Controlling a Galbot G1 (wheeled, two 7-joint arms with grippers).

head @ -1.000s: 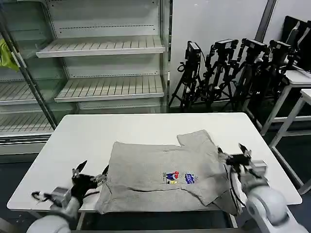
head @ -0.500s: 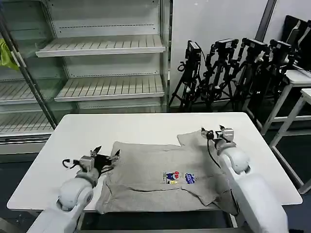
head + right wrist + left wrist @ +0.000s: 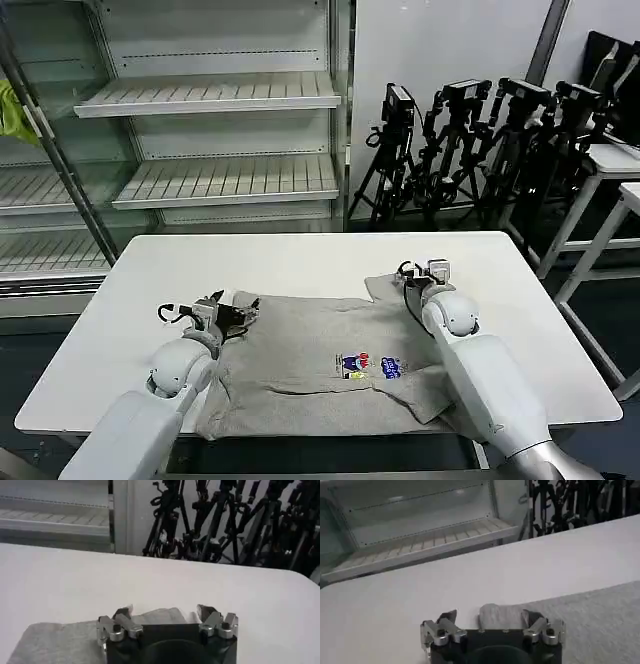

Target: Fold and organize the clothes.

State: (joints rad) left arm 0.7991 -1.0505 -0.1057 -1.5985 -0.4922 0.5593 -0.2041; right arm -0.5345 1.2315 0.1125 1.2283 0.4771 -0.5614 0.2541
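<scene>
Spanning the near half of the white table (image 3: 300,262), the light grey T-shirt (image 3: 320,350) lies flat with its small multicoloured chest print (image 3: 366,366) facing up, toward the robot's right of centre. One sleeve is folded in over the body at the near right.

Left side: the left gripper (image 3: 232,308) is positioned at the far left corner of the T-shirt, low over the table. In the left wrist view, the left gripper (image 3: 490,622) has its fingers (image 3: 446,620) spread apart, with a rounded lobe of the T-shirt (image 3: 502,616) lying between them. The fingers straddle the cloth edge without clamping it. White table (image 3: 470,575) surface extends beyond the fabric, and the shelving unit (image 3: 420,535) stands behind.

Right side: the right gripper (image 3: 420,270) is positioned at the far right of the T-shirt, at the edge of the far sleeve. In the right wrist view, the right gripper (image 3: 167,617) also has its fingers (image 3: 206,614) spread apart, and the edge of the T-shirt (image 3: 75,635) lies between and beneath them on the table (image 3: 150,580). No cloth is pinched.

Background: the shelving unit (image 3: 200,140) stands beyond the table on the left, and a row of black tripods (image 3: 470,150) stands beyond it on the right.
</scene>
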